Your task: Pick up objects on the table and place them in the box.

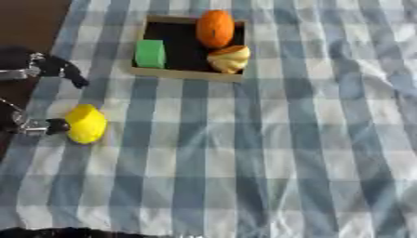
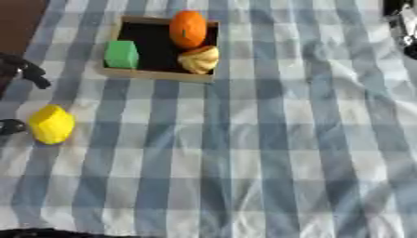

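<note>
A yellow many-sided block lies on the checked cloth at the left. My left hand point(image 1: 41, 69) comes in from the left edge and is open. Its upper fingers point(image 1: 69, 74) are spread well above the yellow block, and a lower fingertip point(image 1: 53, 126) touches the yellow block's left side. The wooden box point(image 1: 185, 74) stands at the far middle with a dark floor. Inside it are an orange point(image 1: 215, 29), a green block point(image 1: 150, 53) and a tan, bread-like piece point(image 1: 229, 58). Part of my right hand point(image 2: 405, 21) shows at the top right corner of the right eye view, far from everything.
A blue and white checked cloth point(image 1: 269, 153) covers the table. Brown bare table point(image 1: 29, 23) shows at the far left corner. A dark strip point(image 1: 65, 232) lies along the bottom left edge.
</note>
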Robot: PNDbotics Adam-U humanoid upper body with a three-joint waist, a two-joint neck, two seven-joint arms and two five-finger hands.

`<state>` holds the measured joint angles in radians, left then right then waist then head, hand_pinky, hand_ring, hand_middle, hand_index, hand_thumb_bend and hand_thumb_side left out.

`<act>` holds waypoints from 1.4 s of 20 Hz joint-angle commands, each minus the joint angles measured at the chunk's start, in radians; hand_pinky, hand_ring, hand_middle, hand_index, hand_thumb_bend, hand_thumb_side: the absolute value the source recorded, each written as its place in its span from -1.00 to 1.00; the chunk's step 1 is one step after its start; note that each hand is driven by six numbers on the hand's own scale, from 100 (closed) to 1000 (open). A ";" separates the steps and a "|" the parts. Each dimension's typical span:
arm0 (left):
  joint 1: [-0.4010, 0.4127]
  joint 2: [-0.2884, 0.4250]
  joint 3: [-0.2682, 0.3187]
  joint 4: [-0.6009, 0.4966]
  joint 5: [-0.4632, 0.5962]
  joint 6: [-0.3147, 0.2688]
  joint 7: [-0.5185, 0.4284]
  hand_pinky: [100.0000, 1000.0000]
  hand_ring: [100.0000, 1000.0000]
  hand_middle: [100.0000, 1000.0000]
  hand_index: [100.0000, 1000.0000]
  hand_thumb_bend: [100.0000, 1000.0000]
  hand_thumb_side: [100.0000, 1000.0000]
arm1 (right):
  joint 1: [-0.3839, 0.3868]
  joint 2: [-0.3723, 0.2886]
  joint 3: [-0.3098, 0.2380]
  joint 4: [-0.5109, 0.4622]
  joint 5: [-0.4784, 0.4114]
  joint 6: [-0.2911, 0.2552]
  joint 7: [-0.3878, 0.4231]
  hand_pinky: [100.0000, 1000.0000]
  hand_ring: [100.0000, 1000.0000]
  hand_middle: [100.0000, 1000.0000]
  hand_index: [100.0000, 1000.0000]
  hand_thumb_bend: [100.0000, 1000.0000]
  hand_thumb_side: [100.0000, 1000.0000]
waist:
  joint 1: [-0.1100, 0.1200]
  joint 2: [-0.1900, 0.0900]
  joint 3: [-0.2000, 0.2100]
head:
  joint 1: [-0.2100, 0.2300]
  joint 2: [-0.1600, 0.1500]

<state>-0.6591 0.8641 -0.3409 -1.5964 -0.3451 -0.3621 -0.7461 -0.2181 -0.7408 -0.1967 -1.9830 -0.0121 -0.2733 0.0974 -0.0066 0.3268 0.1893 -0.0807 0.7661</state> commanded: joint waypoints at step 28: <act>-0.017 -0.074 -0.019 0.124 -0.189 -0.084 -0.064 0.68 0.61 0.38 0.75 -0.33 0.18 | 0.016 0.042 -0.012 -0.017 -0.009 0.040 0.060 1.00 1.00 -0.16 0.81 -1.00 -0.18 | -0.001 -0.021 -0.007 | 0.011 -0.002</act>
<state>-0.6598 0.7728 -0.3671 -1.4673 -0.5315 -0.3701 -0.7382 -0.1995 -0.6819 -0.1970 -1.9830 -0.0122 -0.2327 0.1535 -0.0066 0.3268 0.1842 -0.0721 0.7657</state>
